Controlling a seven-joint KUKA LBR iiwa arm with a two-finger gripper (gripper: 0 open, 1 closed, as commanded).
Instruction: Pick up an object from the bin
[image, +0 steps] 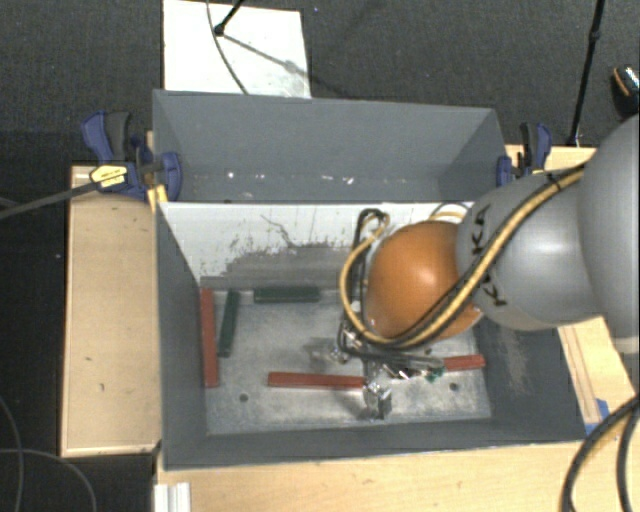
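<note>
My gripper (378, 398) hangs under the orange wrist cover, low over the bin floor near the front wall. It stands at the right end of a long red stick (312, 380) that lies flat, running left to right. A shorter red stick (464, 363) pokes out to the gripper's right, partly hidden by the wrist. Whether either stick is held I cannot make out.
At the left wall lies a red stick (209, 336), pointing front to back, with a dark green stick (228, 322) beside it. Another dark green stick (285, 295) lies crosswise near the back. The arm and its cables cover the bin's right side.
</note>
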